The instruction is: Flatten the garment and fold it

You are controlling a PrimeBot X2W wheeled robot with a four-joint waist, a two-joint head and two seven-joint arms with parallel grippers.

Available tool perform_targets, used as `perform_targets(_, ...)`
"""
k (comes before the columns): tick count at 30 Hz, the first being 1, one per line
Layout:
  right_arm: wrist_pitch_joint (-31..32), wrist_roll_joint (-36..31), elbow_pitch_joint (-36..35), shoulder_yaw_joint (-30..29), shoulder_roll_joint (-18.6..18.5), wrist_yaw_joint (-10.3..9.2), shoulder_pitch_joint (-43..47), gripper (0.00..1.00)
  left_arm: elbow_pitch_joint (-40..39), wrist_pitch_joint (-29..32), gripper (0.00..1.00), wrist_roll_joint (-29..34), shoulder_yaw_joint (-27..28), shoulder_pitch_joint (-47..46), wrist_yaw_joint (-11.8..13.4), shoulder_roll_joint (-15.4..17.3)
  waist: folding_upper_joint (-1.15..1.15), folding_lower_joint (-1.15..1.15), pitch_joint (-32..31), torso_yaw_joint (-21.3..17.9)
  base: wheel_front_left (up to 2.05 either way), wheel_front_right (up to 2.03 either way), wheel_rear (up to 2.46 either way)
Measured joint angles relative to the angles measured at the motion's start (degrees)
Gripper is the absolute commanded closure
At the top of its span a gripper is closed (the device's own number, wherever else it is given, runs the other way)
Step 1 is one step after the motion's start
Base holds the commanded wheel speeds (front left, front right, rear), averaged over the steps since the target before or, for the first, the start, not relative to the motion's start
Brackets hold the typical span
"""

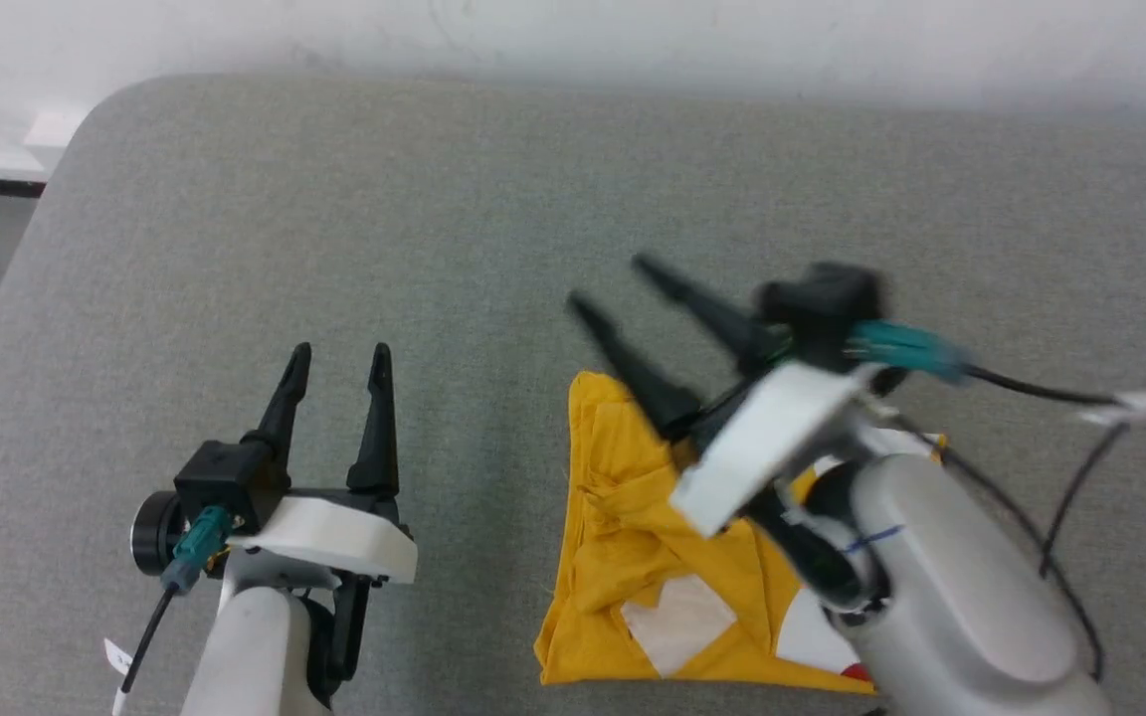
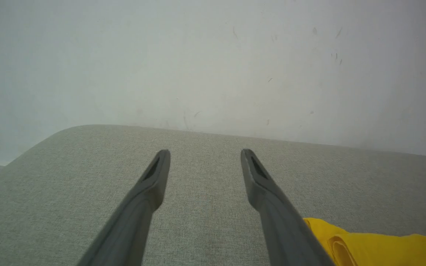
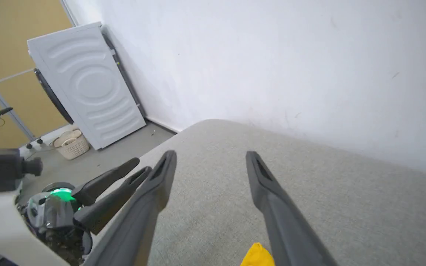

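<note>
Head view: shirt (image 1: 623,542) is lying rumpled at the tabletop's (image 1: 434,199) near edge; left gripper (image 1: 341,350) and right gripper (image 1: 605,279) are hovering, jaws apart, empty.

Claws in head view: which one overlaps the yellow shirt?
The right claw, open, with its fingers crossing the garment at its far edge. The left claw stands apart from it, over the grey surface.

Laundry-type room; white washing machine (image 3: 87,85) against the wall (image 3: 272,55), woven basket (image 3: 73,144) beside it, grey padded table (image 1: 493,219)
</note>
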Motion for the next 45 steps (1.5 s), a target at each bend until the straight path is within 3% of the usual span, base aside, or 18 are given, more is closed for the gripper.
perform_targets(4, -10.89, -2.30, -6.56, -8.77, 0.20, 0.00, 4.32, 0.00, 0.00, 0.00, 0.00, 0.19, 0.44, 0.66, -0.02, -0.05, 0.00, 0.00, -1.32, -0.92, 0.00, 0.00, 0.00)
perform_targets(7, -14.36, -3.57, -9.65, -17.26, 0.18, 0.00, 10.23, 0.00, 0.03, 0.00, 0.00, 0.23, 0.69, 1.25, -0.03, -0.07, 0.00, -0.01, -2.39, -1.64, 0.00, 0.00, 0.00)
perform_targets(12, -12.76, -4.37, -10.96, -29.45, 0.01, 0.00, 19.59, 0.00, -0.02, 0.00, 0.00, 0.23, 0.67, 1.75, -0.12, -0.09, 0.00, -0.01, -3.59, -2.77, 0.00, 0.00, 0.00)
perform_targets(16, -8.61, -5.04, -8.86, -34.48, -0.07, 0.00, 23.90, 0.00, 0.00, 0.00, 0.00, 0.23, 0.49, 1.75, -0.52, -0.11, 0.00, -0.01, -3.88, -3.19, 0.00, 0.00, 0.00)
perform_targets(21, -0.03, -4.69, -4.02, -36.09, -0.07, 0.00, 27.14, 0.00, 0.01, 0.00, 0.00, 0.23, 0.21, 1.75, -0.52, -0.11, 0.00, 0.00, -3.76, -3.08, 0.00, 0.00, 0.00)
perform_targets(26, 6.76, 1.42, 0.08, -34.88, -0.05, 0.00, 27.80, 0.00, 0.01, 0.00, 0.00, 0.23, 0.14, 1.75, -0.53, -0.12, 0.00, 0.00, -3.46, -2.76, 0.00, 0.00, 0.00)
perform_targets(38, 14.27, 7.30, 8.25, -32.39, -0.16, 0.01, 25.22, 0.00, 0.04, 0.00, 0.00, 0.21, 0.03, 1.75, -0.53, -0.12, 0.00, 0.00, -3.18, -1.47, 0.00, 0.00, 0.00)
perform_targets(39, 14.50, 7.97, 8.89, -32.18, -0.27, 0.05, 24.76, 0.18, 0.05, 0.00, 0.00, 0.20, 0.01, 1.75, -0.52, -0.11, 0.00, 0.00, -3.20, -1.35, 0.00, 0.00, 0.00)
perform_targets(40, 14.78, 8.34, 9.55, -31.97, -0.38, 0.07, 24.27, 0.29, 0.05, 0.00, 0.00, 0.19, 0.01, 1.75, -0.52, -0.11, 0.00, 0.00, -3.22, -1.25, 0.00, 0.00, 0.00)
perform_targets(41, 15.00, 8.54, 10.11, -31.70, -0.46, 0.07, 23.79, 0.69, 0.07, 0.00, 0.00, 0.16, 0.02, 1.75, -0.52, -0.12, 0.00, 0.00, -3.24, -1.18, 0.00, 0.00, 0.00)
perform_targets(42, 15.12, 8.48, 10.71, -31.37, -0.47, 0.07, 23.21, 0.87, 0.07, 0.00, 0.00, 0.16, 0.01, 1.75, -0.52, -0.12, 0.00, 0.00, -3.25, -1.15, 0.00, 0.00, 0.00)
perform_targets(43, 15.18, 7.79, 11.06, -31.05, -0.45, 0.07, 22.68, 1.00, 0.08, 0.00, 0.00, 0.15, 0.02, 1.75, -0.52, -0.12, 0.00, 0.00, -3.25, -1.11, 0.00, 0.00, 0.00)
perform_targets(45, 15.18, 5.60, 11.15, -30.52, -0.31, 0.07, 21.78, 1.00, 0.10, 0.00, 0.00, 0.15, -0.02, 1.75, -0.52, -0.12, 0.00, 0.00, -3.28, -1.06, 0.00, 0.00, 0.00)
